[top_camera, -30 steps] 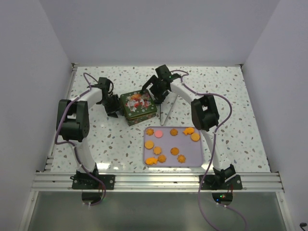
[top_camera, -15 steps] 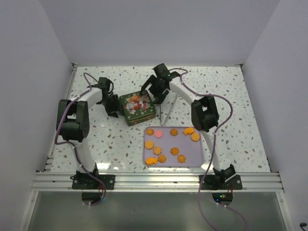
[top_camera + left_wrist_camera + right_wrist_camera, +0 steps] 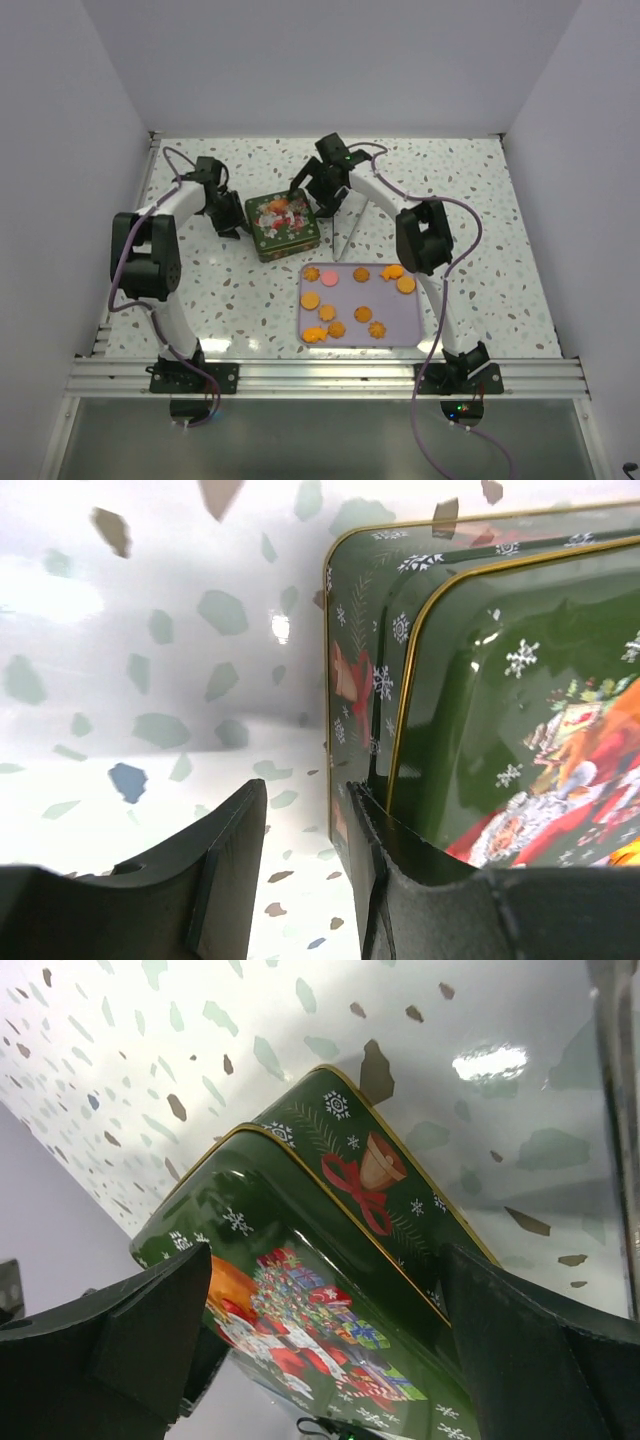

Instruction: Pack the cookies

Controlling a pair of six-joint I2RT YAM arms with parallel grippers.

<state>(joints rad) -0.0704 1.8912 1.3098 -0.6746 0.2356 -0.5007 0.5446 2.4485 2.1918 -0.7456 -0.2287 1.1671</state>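
Observation:
The cookies (image 3: 362, 313), orange rounds and flower shapes plus one pink round (image 3: 330, 278), lie spread on a lavender tray (image 3: 400, 322). A closed green Christmas tin (image 3: 283, 226) stands behind the tray. My left gripper (image 3: 230, 213) is at the tin's left side. In the left wrist view it (image 3: 300, 865) is open with only table between its fingers, the right finger (image 3: 372, 880) against the tin's wall (image 3: 350, 710). My right gripper (image 3: 318, 195) is at the tin's far right corner. It (image 3: 330, 1330) stands wide open astride the lid (image 3: 300, 1290); contact is unclear.
A thin grey V-shaped metal piece (image 3: 348, 238) lies to the right of the tin, behind the tray. White walls enclose the speckled table (image 3: 480, 200) on three sides. An aluminium rail (image 3: 320, 378) runs along the near edge.
The left arm has swung back and leftward, and its gripper now sits further back along the tin's left side. The tin has slid slightly left and turned a little. The right gripper has edged left slightly.

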